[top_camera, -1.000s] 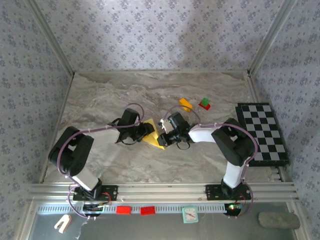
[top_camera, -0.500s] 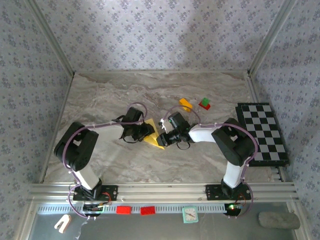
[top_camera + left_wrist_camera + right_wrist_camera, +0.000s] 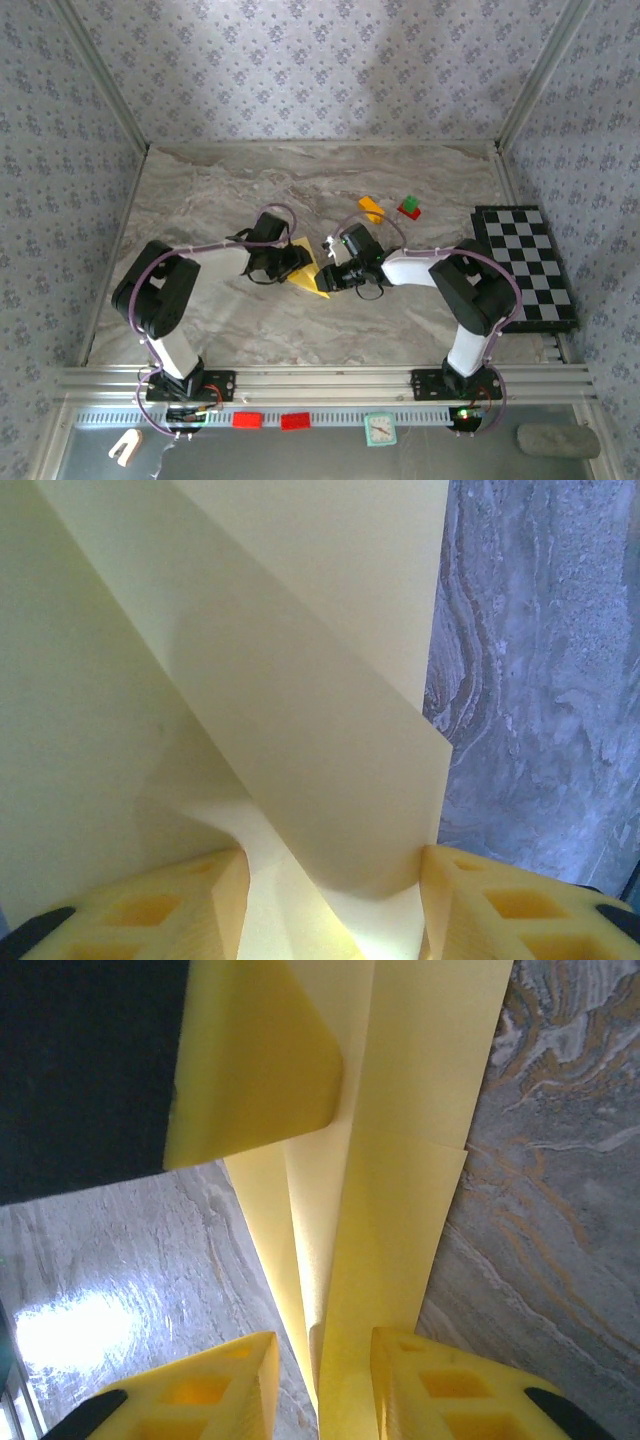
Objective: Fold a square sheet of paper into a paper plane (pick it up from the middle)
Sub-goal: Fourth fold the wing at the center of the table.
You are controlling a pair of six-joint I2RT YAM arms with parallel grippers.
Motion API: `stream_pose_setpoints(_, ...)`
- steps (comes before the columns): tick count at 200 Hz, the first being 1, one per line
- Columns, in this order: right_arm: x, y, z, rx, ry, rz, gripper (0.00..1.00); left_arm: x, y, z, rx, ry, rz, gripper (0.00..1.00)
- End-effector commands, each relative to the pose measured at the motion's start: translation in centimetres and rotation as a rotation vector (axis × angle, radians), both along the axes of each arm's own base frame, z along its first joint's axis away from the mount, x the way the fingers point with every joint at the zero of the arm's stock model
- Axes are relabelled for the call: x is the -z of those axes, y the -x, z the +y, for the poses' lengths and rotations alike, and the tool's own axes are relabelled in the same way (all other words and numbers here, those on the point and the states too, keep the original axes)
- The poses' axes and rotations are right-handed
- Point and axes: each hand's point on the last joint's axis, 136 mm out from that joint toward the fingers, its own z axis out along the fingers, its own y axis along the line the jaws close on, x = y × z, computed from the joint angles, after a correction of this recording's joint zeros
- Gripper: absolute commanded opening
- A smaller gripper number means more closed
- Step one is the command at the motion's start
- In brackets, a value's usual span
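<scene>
The paper plane, a narrow pointed fold of yellow paper, lies mid-table between my two grippers. My left gripper is at its left side. In the left wrist view the jaws stand apart, and a bowed flap of the paper plane spans the gap and touches the right finger. My right gripper is at the plane's right side. Its jaws are open, and the creased paper plane runs between them, leaning on the right finger, with a gap at the left finger.
An orange-yellow block and a red-and-green block sit behind the grippers. A black-and-white checkered board lies along the right edge. Patterned walls close in the table on three sides.
The right jaws have widened off the paper. The left arm has swung its elbow rightward, and its gripper has stayed at the plane. The paper has barely moved.
</scene>
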Motion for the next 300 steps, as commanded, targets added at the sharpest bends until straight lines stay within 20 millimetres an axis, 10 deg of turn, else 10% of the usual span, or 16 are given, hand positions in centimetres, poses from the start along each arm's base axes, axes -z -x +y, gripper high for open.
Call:
stream_pose_setpoints(1, -0.1, -0.1, -0.2, 0.013, 0.019, 0.014, 0.32, 1.5, 0.9, 0.3, 0.026, -0.046, 0.046, 0.51)
stream_pose_setpoints(112, 0.7, -0.1, -0.1, 0.04, 0.005, 0.047, 0.23, 2.0, 1.4, 0.5, 0.037, -0.075, 0.075, 0.59)
stream_pose_setpoints(224, 1.3, 0.3, -0.4, 0.045, -0.112, 0.181, 0.13, -4.5, -0.8, -0.2, 0.04, 0.035, -0.131, 0.71)
stream_pose_setpoints(300, 1.5, -0.2, -0.8, 0.075, -0.129, 0.214, 0.14, -4.6, -1.3, -2.3, 0.071, 0.151, -0.138, 0.44)
